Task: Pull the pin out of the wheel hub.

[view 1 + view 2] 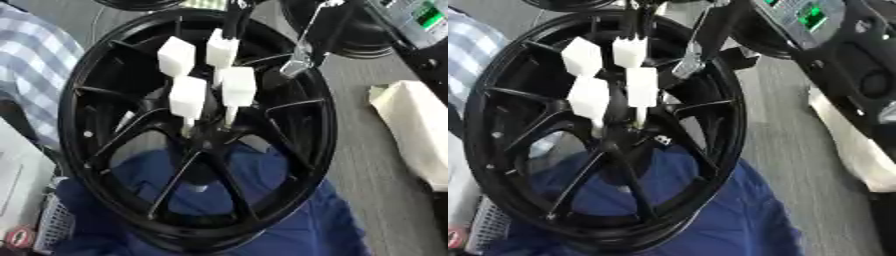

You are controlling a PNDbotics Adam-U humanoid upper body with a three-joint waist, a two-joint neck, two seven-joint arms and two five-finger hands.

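Observation:
A black spoked wheel hub (96, 75) fills both views and lies on a blue cloth. Four white pins (186, 125) with cube-shaped heads stand around its centre. My right hand (223, 50) comes down from the top edge, its black fingers (238, 85) at the top of the far right pin's head. The thumb, a silver and black piece (297, 60), stands apart to the right. Nothing shows curled round a pin.
A blue cloth (289, 225) lies under the wheel. A checked cloth (35, 55) is on the left and a white bag (420, 125) on the right. A black device with a green display (807, 17) stands at the top right, and a white mesh basket (52, 225) at the bottom left.

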